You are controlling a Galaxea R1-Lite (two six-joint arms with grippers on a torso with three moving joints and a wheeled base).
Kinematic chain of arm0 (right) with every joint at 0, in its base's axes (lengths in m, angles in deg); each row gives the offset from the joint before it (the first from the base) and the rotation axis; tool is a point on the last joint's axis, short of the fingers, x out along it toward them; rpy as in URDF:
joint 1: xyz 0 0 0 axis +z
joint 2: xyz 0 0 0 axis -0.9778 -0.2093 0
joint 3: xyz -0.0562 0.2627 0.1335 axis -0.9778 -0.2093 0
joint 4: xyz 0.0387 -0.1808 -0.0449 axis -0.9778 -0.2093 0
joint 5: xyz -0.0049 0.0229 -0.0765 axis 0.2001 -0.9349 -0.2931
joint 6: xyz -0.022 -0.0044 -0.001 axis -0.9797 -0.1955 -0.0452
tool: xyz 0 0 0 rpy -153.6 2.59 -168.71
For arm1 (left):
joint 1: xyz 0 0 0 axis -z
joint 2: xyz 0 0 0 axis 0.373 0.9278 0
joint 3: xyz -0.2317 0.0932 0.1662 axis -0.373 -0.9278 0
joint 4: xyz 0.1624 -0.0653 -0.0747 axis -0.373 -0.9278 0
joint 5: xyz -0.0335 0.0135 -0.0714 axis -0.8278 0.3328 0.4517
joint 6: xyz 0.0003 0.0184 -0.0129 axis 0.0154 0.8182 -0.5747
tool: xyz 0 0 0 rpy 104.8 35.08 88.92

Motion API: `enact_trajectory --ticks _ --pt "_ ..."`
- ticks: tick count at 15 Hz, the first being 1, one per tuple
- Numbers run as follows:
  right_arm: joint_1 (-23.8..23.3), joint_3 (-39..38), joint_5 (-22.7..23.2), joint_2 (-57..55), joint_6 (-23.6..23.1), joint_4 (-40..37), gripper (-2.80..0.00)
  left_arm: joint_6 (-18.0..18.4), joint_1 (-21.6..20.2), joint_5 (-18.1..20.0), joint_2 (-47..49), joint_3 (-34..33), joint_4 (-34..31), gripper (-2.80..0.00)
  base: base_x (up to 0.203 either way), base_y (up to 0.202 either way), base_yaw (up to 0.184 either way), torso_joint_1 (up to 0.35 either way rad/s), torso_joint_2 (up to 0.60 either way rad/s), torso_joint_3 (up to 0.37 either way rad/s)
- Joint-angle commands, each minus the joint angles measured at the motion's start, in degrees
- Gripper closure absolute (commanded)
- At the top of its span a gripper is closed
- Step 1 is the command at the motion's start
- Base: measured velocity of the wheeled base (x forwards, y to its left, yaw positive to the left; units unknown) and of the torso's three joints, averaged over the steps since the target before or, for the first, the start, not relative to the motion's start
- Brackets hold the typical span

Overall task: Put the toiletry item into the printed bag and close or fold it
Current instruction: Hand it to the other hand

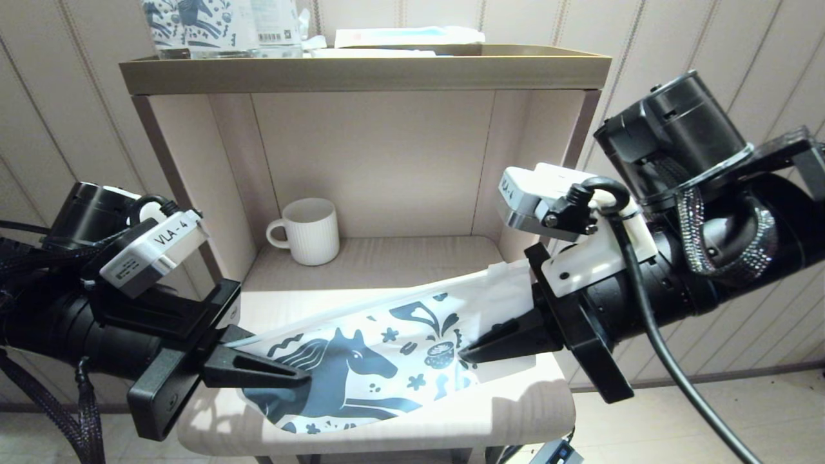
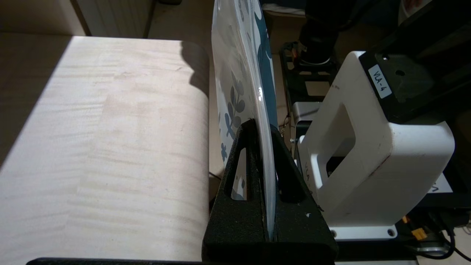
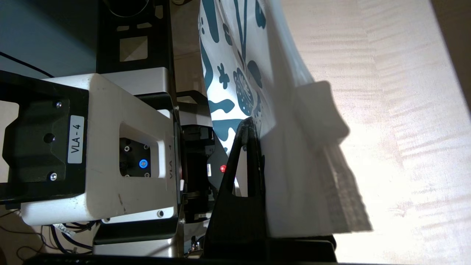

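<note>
Holding the printed bag (image 1: 380,361) stretched between both my claws, I have it raised off the pale wooden shelf top (image 1: 515,406), slanting from the front left corner up toward the right edge. My left gripper (image 1: 283,374) is clamped on the bag's left end, and the left wrist view shows the film pinched edge-on between the two black fingers (image 2: 239,176). My right gripper (image 1: 480,351) is closed on the bag's right end, near the printed coffee cup; in the right wrist view only one finger (image 3: 243,176) shows, the white plastic covering the other side.

I cannot find the toiletry item anywhere in these views, so I cannot say whether it already lies inside. A white, paler flap (image 3: 316,154) sits on the bag beside my right finger, possibly the mouth end or slider, though I cannot tell which.

The white ribbed mug (image 1: 309,231) stands well back near the rear left corner, clear of my work.

The pouch looks thin, limp and glossy: it bows between my grips and would sag and slide if I slackened either hold. I judge it light, with nothing stiff in it. Best held at the very ends, pinching both layers flat near the seam, keeping it taut so the zip line stays straight for closing or folding.
</note>
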Motion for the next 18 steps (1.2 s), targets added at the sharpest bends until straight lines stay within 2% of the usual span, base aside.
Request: enact_trajectory --ticks 1,8,9,16,18 --pt "0.2 0.4 0.2 -0.1 -0.1 -0.2 0.0 0.2 0.3 0.4 0.5 0.2 -0.3 0.0 0.0 0.0 0.0 0.0 0.0 0.0" --pt "0.3 0.6 0.2 0.2 0.0 -0.2 0.0 -0.2 0.6 0.0 0.3 0.8 -1.2 0.0 0.0 0.0 0.0 0.0 0.0 0.0" --pt "0.3 0.7 0.2 0.2 0.0 -0.2 0.0 -0.2 0.6 0.0 0.2 0.7 -1.1 -2.8 0.0 0.0 0.0 0.0 0.0 0.0" --pt "0.3 0.5 0.0 0.0 0.1 -0.2 0.0 -0.8 -0.6 0.5 -1.4 2.4 -0.8 -2.8 0.0 0.0 0.0 0.0 0.0 0.0" --pt "0.3 0.0 -0.1 -0.1 0.2 -0.2 0.0 -3.0 -2.3 0.4 -2.8 3.8 -0.8 -2.8 0.0 0.0 0.0 0.0 0.0 0.0"
